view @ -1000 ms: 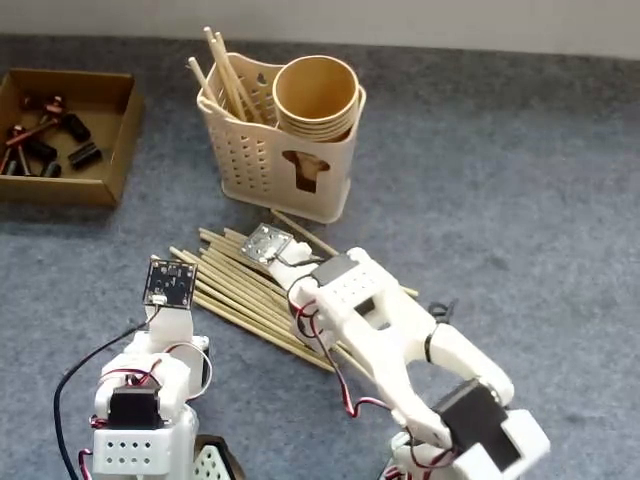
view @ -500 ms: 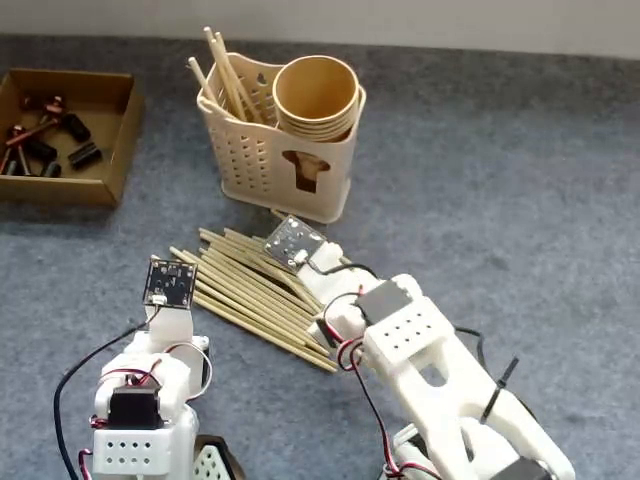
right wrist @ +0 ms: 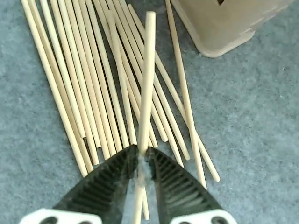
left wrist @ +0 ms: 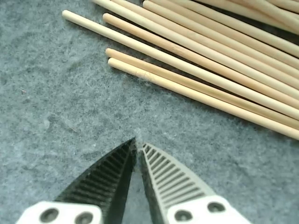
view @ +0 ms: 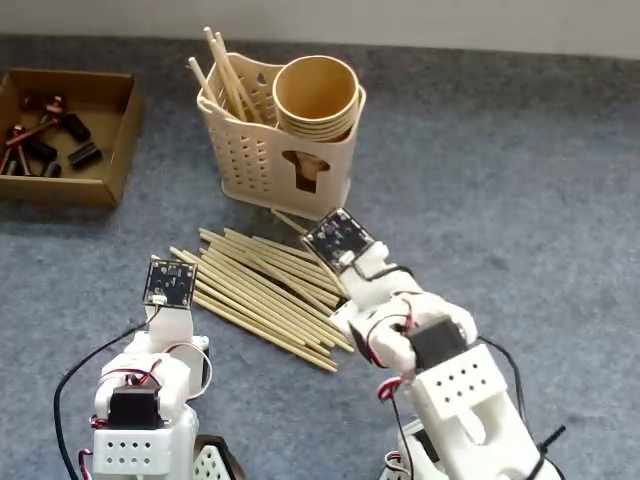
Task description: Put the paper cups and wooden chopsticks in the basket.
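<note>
On the grey tabletop in front of the basket, the right pincer is clamped on a single wooden chopstick. It grips the stick partway along its length, and one free end crosses above the loose pile towards the basket's corner. The left pincer is closed on nothing, its tips just above the felt beside the near ends of the pile.

The step in hand looks like carrying this stick to the basket. With so much length beyond the grip, the far tip will swing wide. The arm should therefore rise until that tip clears the basket rim, then tilt the stick towards upright over the compartment that already holds chopsticks (not the one with the cups), and let go only once the lower end is inside. The grip should stay firm, because a round stick can pivot between the jaws.

- **Basket:** one.
- **Paper cups:** one nested stack in the basket, with at least four rims showing.
- **Chopsticks standing in the basket:** four or five.
- **Chopsticks in the right pincer:** one.
- **Chopsticks lying on the tabletop:** somewhat over a dozen, overlapped too much for an exact count.
- **Cardboard box:** one, holding small dark parts, well apart from the rest.
</note>
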Controlling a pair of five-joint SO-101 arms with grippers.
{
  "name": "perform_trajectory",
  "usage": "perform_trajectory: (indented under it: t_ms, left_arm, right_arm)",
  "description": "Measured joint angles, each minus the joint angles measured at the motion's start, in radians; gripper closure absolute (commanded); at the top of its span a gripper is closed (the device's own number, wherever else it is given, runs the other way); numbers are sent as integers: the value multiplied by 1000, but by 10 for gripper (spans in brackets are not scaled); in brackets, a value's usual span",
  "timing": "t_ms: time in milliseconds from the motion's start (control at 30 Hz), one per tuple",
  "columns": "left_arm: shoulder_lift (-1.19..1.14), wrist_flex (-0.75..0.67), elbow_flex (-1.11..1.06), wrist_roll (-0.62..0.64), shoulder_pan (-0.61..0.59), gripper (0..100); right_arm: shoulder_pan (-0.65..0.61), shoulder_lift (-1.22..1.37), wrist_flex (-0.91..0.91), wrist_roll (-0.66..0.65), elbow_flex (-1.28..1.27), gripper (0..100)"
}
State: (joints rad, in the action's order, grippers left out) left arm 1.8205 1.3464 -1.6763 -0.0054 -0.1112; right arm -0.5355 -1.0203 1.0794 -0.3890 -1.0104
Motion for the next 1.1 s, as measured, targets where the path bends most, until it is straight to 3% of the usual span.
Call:
perform_trajectory:
  t_ms: [133, 467, 867, 1100]
  left_arm:
    - [0, 0, 0, 0, 0, 994]
    - [0, 0, 0, 0, 0, 994]
    - [0, 0, 0, 0, 0, 994]
    - [0, 0, 0, 0, 0, 994]
  right_arm:
    - [-2, -80, 49, 9, 0, 990]
    - [-58, -160, 54, 172, 25, 992]
    - [-63, -163, 54, 180, 221, 992]
    - [-63, -164, -57, 180, 242, 993]
